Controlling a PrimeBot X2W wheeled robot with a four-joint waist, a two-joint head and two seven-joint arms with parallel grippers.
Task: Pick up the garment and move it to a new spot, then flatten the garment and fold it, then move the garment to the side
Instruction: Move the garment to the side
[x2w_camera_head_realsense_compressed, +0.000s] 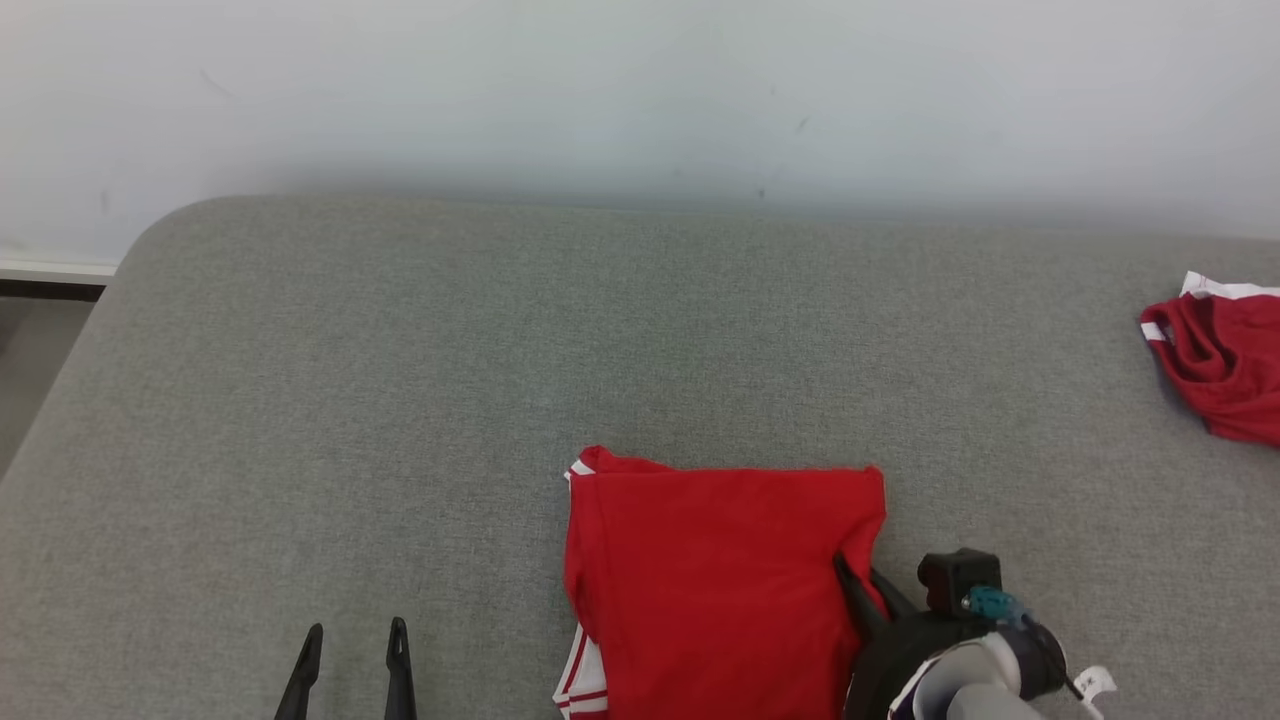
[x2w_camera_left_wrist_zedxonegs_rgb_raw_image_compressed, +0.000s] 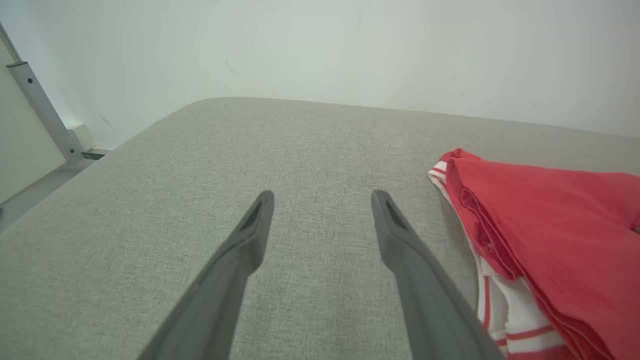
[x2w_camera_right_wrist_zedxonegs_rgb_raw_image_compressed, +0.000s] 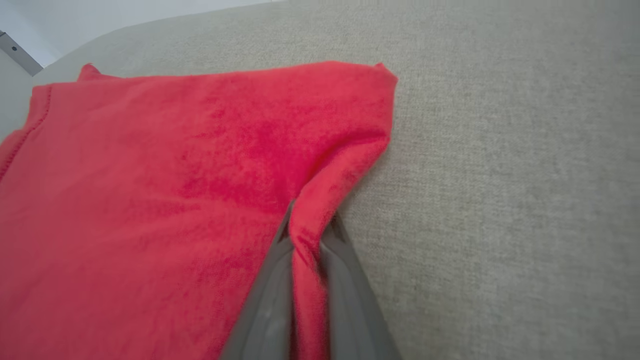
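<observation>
The garment is a red top with white-striped trim, folded into a rough square near the front edge of the grey cushion. My right gripper is shut on the fold along its right edge; in the right wrist view a ridge of the red garment is pinched between the two fingers, with my right gripper at the cloth's edge. My left gripper stands open over bare cushion to the left of the garment, with my left gripper holding nothing.
A second red cloth with white trim lies crumpled at the cushion's far right. A pale wall runs behind the cushion. The cushion's rounded left corner drops to the floor.
</observation>
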